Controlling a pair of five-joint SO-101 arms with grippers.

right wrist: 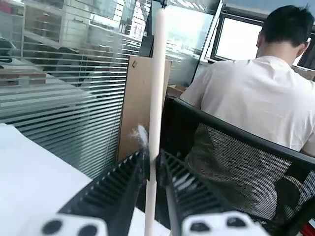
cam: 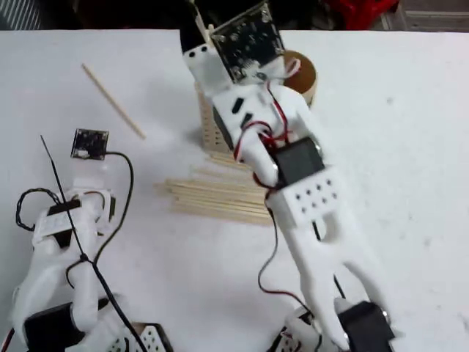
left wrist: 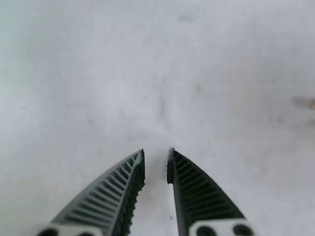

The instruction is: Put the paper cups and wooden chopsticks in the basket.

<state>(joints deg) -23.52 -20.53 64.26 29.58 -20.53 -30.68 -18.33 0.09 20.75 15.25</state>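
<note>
The right fingers (right wrist: 123, 182) pinch one chopstick (right wrist: 157, 73) standing up, over the basket (cam: 207, 128), I think. Go down slowly, then let go. The left fingers (left wrist: 120, 189) are a little apart, holding nothing.

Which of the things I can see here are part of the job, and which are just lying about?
Job: basket; paper cup; chopstick pile; loose chopstick; held chopstick, in the right gripper.
Lying about: black cable; mesh chair; blinds.
</note>
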